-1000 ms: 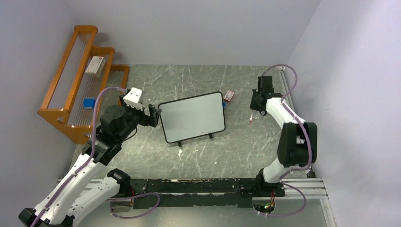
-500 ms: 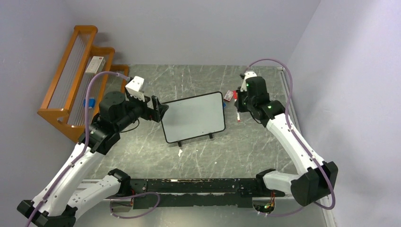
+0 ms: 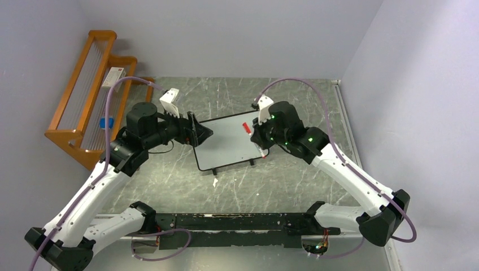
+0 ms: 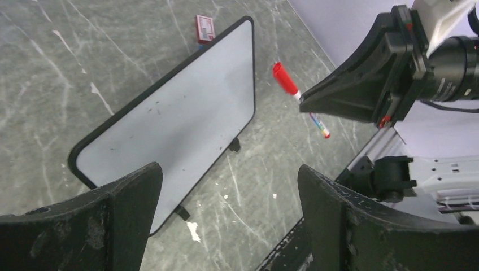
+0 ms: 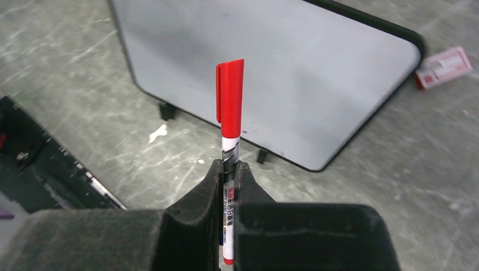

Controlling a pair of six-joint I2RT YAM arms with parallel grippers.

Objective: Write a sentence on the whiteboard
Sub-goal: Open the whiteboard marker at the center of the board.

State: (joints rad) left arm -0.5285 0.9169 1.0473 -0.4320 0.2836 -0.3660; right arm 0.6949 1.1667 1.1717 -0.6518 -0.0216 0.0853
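The whiteboard [image 3: 226,144] is white with a thin black frame and stands on two small black feet in the middle of the table; its face is blank [image 4: 175,118] [image 5: 282,68]. My right gripper [image 3: 258,134] [image 5: 228,165] is shut on a white marker with a red cap [image 5: 230,104]. It hovers over the board's right edge. The cap [image 3: 247,127] [image 4: 284,82] is on and points out over the board. My left gripper [image 3: 199,131] [image 4: 229,175] stands open and empty above the board's left end.
An orange wooden rack [image 3: 79,121] stands at the far left, with a white box [image 3: 114,77] and a blue item [image 3: 106,122] on it. A small red and white box [image 4: 205,28] [image 5: 443,66] lies beyond the board. A black rail [image 3: 226,223] runs along the near edge.
My right arm swung left from the table's right side to the board's right edge, carrying the marker. My left gripper shifted right, over the board's left end.
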